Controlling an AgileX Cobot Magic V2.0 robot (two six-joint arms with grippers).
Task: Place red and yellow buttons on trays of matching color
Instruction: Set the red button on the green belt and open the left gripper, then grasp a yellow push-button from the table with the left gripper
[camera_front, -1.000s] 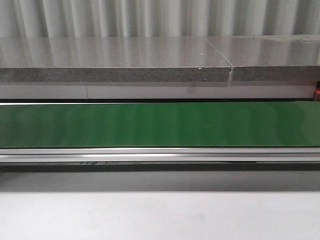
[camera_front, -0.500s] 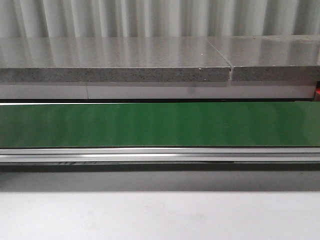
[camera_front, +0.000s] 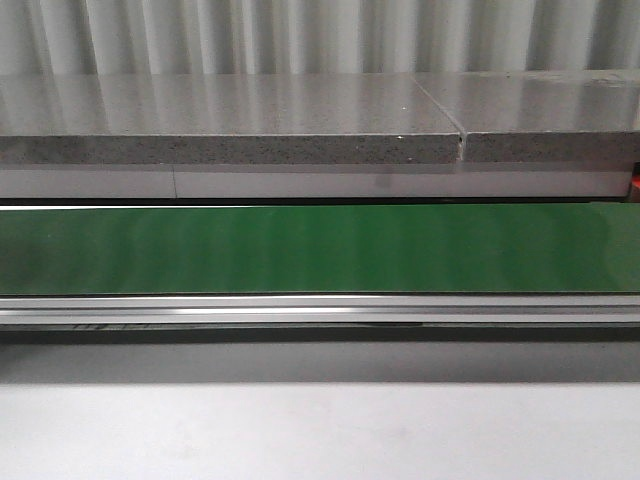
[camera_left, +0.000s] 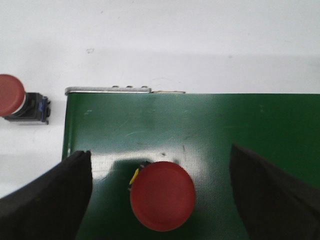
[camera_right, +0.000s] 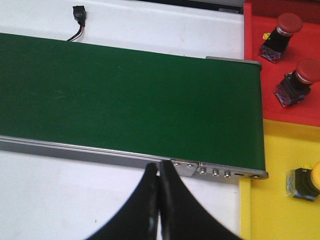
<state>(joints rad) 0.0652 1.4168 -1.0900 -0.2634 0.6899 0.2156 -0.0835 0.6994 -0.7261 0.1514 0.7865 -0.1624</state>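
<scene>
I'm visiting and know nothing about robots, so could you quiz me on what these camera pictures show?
1. True or false: the left gripper is shut.
2. How many red buttons lie on the red tray?
3. The yellow button lies on: A) the green belt; B) the yellow tray; C) the red tray.

Key:
1. False; its fingers stand apart around a red button on the belt.
2. Two.
3. B.

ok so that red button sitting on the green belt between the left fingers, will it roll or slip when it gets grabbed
The red button likely feels rigid, hard plastic. Its round, smooth cap may slip between the padded fingers; gripping the body beneath seems safer. Top-heavy, it could tip if nudged on the green belt.
</scene>
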